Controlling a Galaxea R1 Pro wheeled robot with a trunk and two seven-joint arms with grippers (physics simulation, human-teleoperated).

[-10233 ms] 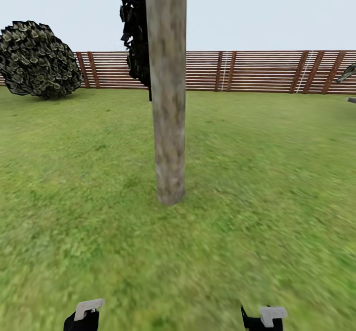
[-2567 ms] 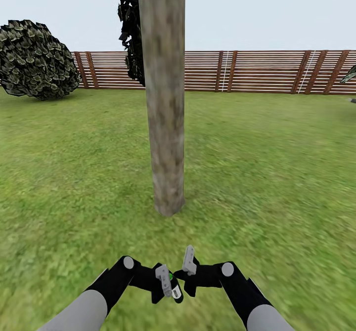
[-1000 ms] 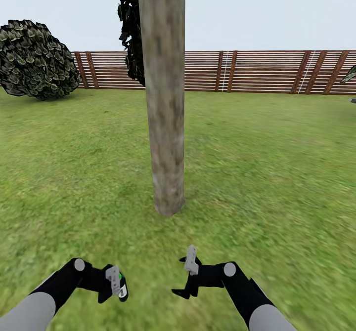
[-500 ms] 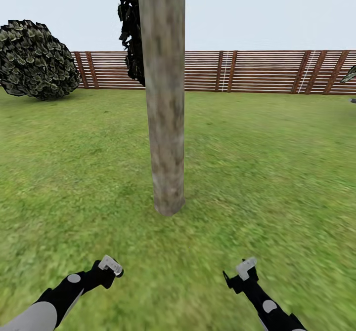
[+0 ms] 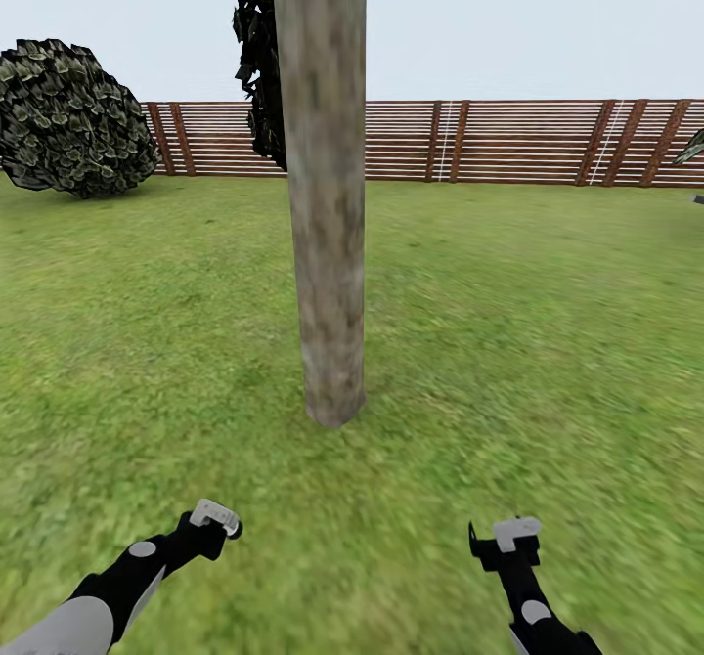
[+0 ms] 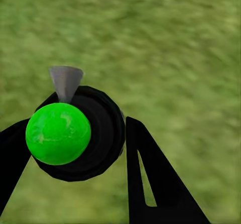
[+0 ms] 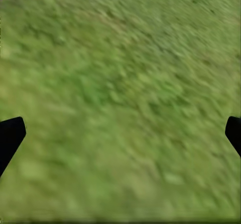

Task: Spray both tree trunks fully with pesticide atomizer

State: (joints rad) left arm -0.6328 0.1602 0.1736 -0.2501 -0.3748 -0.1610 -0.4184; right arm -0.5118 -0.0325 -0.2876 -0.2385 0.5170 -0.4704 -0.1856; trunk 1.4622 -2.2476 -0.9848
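Note:
A thick grey-beige tree trunk (image 5: 328, 244) rises from the grass straight ahead; its crown is above the head view. The pesticide atomizer (image 6: 75, 133) is a black body with a bright green ball top and a grey cone nozzle. My left gripper (image 6: 78, 131) is shut on it, its black fingers (image 6: 150, 179) pressing both sides. In the head view the left gripper (image 5: 217, 520) sits low left, well short of the trunk. Low on the right, my right gripper (image 5: 506, 538) is open over bare grass, with its two fingertips (image 7: 11, 133) far apart.
The green lawn (image 5: 548, 323) stretches all round the trunk. A brown slatted fence (image 5: 508, 142) closes the back. A round dark bush (image 5: 73, 117) stands at the far left, and a narrow dark tree (image 5: 256, 59) rises behind the trunk.
Within the last second only the right arm has moved further from the middle. The left held the atomizer almost still, and the right swung out to the right. The trunk and the view have not shifted.

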